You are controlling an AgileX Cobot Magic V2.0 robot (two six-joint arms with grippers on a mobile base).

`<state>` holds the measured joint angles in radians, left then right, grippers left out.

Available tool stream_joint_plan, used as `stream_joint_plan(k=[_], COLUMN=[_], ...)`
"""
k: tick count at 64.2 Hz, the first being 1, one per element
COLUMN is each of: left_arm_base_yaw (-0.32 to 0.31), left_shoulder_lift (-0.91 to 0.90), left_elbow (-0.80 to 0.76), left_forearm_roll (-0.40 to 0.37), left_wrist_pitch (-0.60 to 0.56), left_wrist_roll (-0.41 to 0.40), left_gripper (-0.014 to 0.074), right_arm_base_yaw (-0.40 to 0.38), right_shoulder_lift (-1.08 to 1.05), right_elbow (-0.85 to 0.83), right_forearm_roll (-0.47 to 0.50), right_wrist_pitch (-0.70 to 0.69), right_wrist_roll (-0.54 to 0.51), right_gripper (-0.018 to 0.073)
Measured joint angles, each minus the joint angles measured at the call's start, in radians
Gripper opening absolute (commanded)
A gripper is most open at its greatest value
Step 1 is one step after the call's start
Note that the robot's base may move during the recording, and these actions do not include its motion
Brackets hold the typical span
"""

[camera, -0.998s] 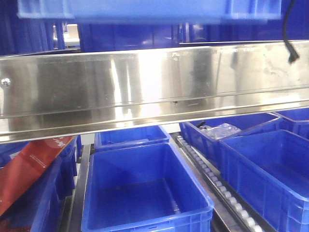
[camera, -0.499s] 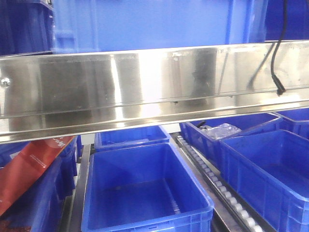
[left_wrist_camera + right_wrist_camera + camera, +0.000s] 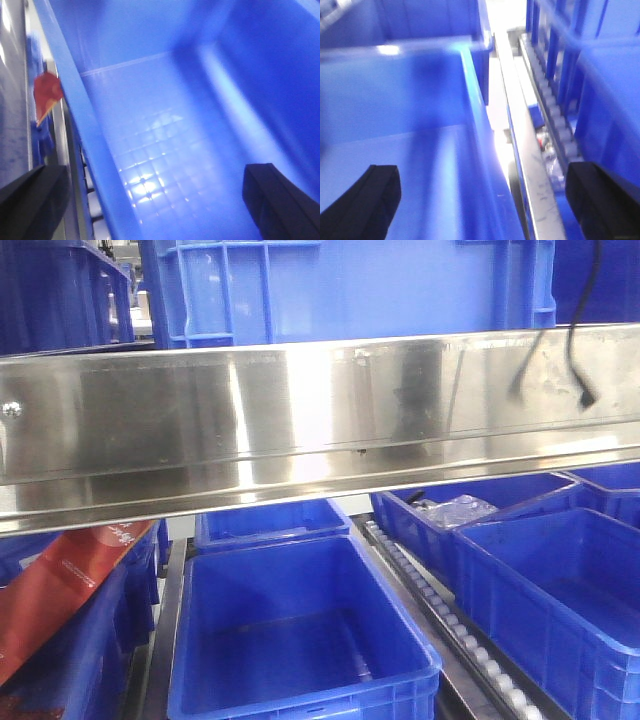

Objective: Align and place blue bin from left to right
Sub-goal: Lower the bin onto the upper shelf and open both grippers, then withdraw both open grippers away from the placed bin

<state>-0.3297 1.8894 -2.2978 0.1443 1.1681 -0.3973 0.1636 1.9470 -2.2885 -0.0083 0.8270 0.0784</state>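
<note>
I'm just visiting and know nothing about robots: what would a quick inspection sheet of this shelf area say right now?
Surface: shiny steel shelf rail spans the front view.
Job's things: large blue plastic bin sits above the rail.
Clutter: red plastic packet at lower left; clear plastic bag in a rear bin; empty blue bin below.
Hands: left hand straddles the bin's wall; right hand likewise; both open.
Cables: black cable dangles at upper right.
Surroundings: white roller track between the lower bins.
</note>
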Motion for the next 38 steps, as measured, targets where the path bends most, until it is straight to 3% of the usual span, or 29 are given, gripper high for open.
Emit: stream_joint_plan(k=[7,15,22,25,31,38], left_arm_base_yaw=[0.0,0.0,0.0,0.0,0.0,0.0], left_shoulder_lift=[-0.054,-0.127,-0.181,-0.211,-0.259,-0.318], left_elbow=[0.0,-0.003,0.0,0.014,0.057,0.129], left_forearm_roll=[0.0,0.0,-0.002,-0.006,-0.01,-0.011], left_wrist_pitch=[0.021,0.049,0.059,0.059,0.06,0.06], left_wrist_roll=[0.018,0.074,0.134,0.158,0.176,0.197], left_gripper=[0.0601,0.0561,0.0346,0.019,-0.0039,0.0003], right_arm_base_yaw=[0.0,0.0,0.0,0.0,0.0,0.0], right_shoulder_lift=[-0.056,-0.131,-0.189,-0.212,-0.243,-0.26], right_elbow=[0.0,0.0,0.0,0.0,0.0,0.0], right_forearm_roll=[0.0,0.0,0.0,0.008,0.008,0.002], right_wrist_pitch=[0.016,0.058,0.122,0.151,0.188,0.222], right_wrist_roll=[0.0,0.0,0.0,0.0,0.0,0.0], right_gripper=[0.0456,0.0191,-0.0109,-0.0076,-0.007,-0.007])
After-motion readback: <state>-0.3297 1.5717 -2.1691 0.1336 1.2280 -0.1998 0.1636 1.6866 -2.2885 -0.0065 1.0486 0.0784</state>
